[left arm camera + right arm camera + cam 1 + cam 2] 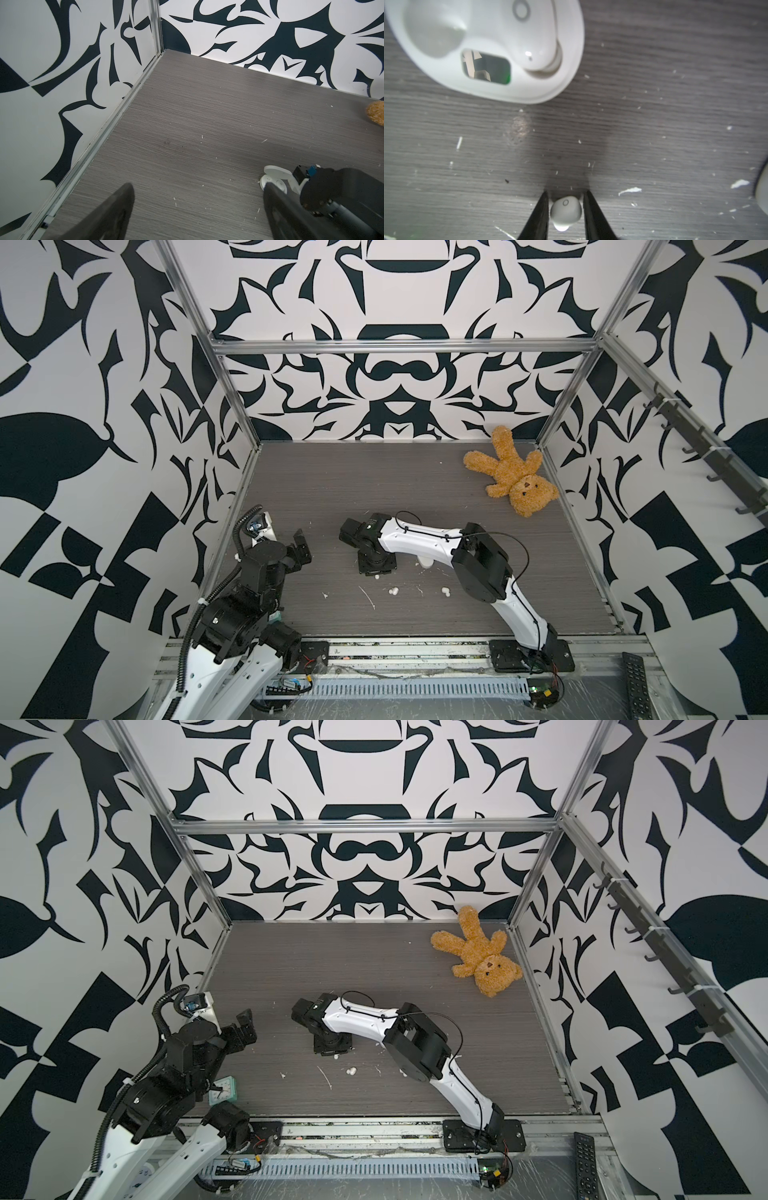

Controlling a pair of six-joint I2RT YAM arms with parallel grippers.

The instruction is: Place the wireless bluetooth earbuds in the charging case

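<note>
In the right wrist view an open white charging case lies on the grey table. One earbud sits in a socket; the other socket is empty. A second earbud rests on the table between my right gripper's fingertips. They flank it closely with only slivers of gap, and I cannot tell whether they press it. The case also shows in the left wrist view. Two loose earbuds lie nearer the front edge. My left gripper hangs open and empty at the left.
Another white rounded object peeks from under the right arm. A brown teddy bear lies at the back right corner. A teal alarm clock stands by the left arm's base. White debris flecks dot the table.
</note>
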